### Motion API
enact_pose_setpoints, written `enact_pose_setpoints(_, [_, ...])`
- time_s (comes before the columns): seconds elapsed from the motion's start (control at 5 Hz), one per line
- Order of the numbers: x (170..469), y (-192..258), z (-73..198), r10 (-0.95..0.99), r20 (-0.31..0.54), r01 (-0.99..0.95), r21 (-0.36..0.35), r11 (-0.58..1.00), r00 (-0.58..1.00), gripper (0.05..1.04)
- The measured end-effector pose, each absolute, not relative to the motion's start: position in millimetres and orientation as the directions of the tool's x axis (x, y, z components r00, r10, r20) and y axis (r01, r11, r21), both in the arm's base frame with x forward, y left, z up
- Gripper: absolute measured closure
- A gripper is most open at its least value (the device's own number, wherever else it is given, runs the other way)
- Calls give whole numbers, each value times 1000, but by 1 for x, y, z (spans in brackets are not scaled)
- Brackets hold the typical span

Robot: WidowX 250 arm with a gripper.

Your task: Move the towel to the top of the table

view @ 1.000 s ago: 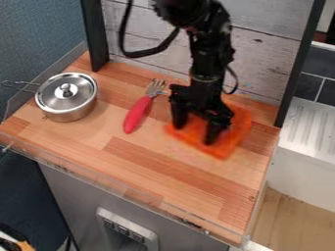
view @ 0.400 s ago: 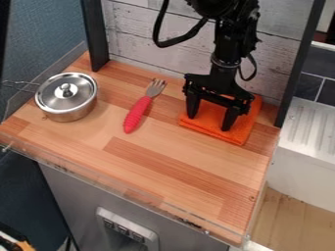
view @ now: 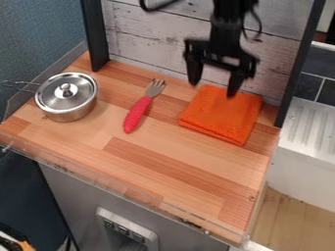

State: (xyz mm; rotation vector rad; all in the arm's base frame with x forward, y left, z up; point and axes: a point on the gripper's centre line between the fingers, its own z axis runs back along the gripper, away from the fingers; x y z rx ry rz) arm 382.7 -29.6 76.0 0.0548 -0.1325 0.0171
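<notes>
My gripper [view: 212, 89] hangs above the back of the table, fingers spread apart with nothing between them. Below it, an orange folded towel [view: 222, 116] lies flat at the back right of the wooden table [view: 177, 164], near the rear wall. The fingertips overlap the towel's back edge in the view, and the gripper looks raised off it.
Left of the towel lies a fork with a red handle [view: 136, 114]. A lidded metal pot [view: 66, 97] stands at the table's left, its handle pointing left. Black posts rise at the back left [view: 95, 37] and the right [view: 299, 63].
The towel has shifted a little right and back. My gripper moved right with it, then rose off it toward the rear wall, leaving the towel lying on the table.
</notes>
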Motion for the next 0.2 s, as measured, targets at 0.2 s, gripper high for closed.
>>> enact_pose_setpoints(0.2, [380,-17,89,12,142,-20,55,998,990,84])
